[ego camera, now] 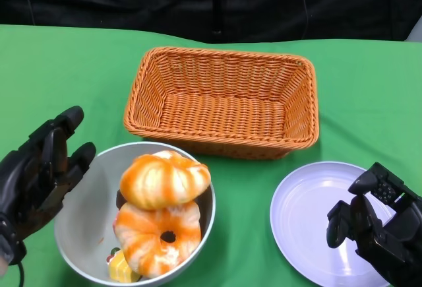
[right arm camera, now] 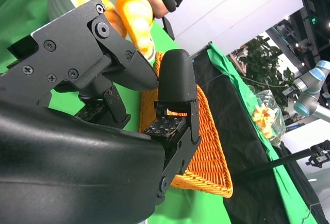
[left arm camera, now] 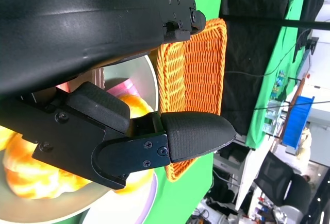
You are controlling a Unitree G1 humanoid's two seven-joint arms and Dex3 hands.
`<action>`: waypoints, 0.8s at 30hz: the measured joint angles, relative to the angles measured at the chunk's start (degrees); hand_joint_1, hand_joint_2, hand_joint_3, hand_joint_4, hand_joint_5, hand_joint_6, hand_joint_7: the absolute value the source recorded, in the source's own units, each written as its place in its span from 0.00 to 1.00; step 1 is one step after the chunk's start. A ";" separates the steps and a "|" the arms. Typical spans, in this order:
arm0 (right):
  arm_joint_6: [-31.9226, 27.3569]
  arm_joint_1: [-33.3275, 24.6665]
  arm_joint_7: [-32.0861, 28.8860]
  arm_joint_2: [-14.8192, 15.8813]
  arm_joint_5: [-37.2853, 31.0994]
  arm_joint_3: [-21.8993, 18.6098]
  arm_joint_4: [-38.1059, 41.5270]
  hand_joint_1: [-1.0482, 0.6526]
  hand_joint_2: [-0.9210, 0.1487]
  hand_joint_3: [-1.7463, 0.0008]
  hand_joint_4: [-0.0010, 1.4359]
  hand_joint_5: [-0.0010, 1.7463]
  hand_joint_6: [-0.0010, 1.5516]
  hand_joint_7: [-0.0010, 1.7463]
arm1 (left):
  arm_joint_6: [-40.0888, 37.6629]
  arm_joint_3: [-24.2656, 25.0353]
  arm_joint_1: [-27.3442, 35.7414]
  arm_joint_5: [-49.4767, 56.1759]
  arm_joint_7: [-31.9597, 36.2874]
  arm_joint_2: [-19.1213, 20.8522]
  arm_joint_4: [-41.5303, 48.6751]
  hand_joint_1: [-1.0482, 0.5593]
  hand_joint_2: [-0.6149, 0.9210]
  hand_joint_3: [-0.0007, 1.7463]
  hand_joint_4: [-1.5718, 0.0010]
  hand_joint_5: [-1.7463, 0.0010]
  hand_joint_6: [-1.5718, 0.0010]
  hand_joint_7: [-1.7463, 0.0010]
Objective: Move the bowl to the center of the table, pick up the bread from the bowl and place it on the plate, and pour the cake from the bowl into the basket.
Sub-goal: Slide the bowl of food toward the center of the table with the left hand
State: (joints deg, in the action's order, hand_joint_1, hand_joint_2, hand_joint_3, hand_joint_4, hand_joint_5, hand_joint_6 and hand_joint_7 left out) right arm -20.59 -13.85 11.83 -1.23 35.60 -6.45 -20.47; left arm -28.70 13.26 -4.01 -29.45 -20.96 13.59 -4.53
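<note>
1. The bowl [ego camera: 79,227], grey and round, sits on the green table [ego camera: 369,102] toward the robot's left, just in front of the basket's near left corner.
2. Inside the bowl two orange-and-white glazed pieces of bread are stacked: an upper bread [ego camera: 165,179] leaning over the far rim, and a ring-shaped lower bread [ego camera: 155,234] with a hole in its middle.
3. A small yellow cake [ego camera: 122,268] lies at the near edge of the bowl, partly under the lower bread, with a bit of red and green on top of it.
4. The left hand [ego camera: 39,175] is at the bowl's left side, fingers extended and apart, with the fingertips [ego camera: 82,155] at or just beside the rim; whether they touch it I cannot tell. It holds nothing.
5. The basket [ego camera: 224,102], orange wicker and rectangular, stands at the middle of the table behind the bowl.
6. The plate [ego camera: 303,221], pale lilac and round, lies to the right of the bowl and in front of the basket's right end.
7. The right hand [ego camera: 376,224] hovers over the plate's right edge, fingers curled and nearly closed, holding nothing.
8. In the right wrist view a person's hand [right arm camera: 154,0] appears beyond the bowl.
</note>
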 measured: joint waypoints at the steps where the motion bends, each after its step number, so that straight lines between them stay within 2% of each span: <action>1: 0.00 0.00 0.07 0.00 0.02 0.00 0.00 0.57 0.42 0.24 0.64 1.00 0.54 0.89 | 0.00 -0.20 0.09 0.00 0.01 -0.15 -0.30 0.01 1.00 0.45 1.00 1.00 1.00 1.00; 21: -0.01 -0.17 0.07 -0.05 0.27 -0.02 -0.31 0.57 0.42 0.23 0.64 1.00 0.54 0.88 | 0.12 -0.22 0.48 -0.02 0.02 -0.25 -0.76 0.01 1.00 0.45 1.00 1.00 1.00 1.00; 24: -0.02 -0.30 0.07 -0.09 0.30 0.01 -0.59 0.57 0.40 0.25 0.64 1.00 0.54 0.89 | 0.92 -0.65 1.50 1.17 0.09 0.34 -1.99 0.00 1.00 0.46 1.00 1.00 1.00 1.00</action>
State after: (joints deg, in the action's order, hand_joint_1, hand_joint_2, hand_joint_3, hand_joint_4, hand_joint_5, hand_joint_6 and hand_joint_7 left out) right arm -20.61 -14.14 11.91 -1.31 35.90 -6.44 -21.06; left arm -27.78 12.61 -2.51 -28.29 -20.87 13.93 -6.52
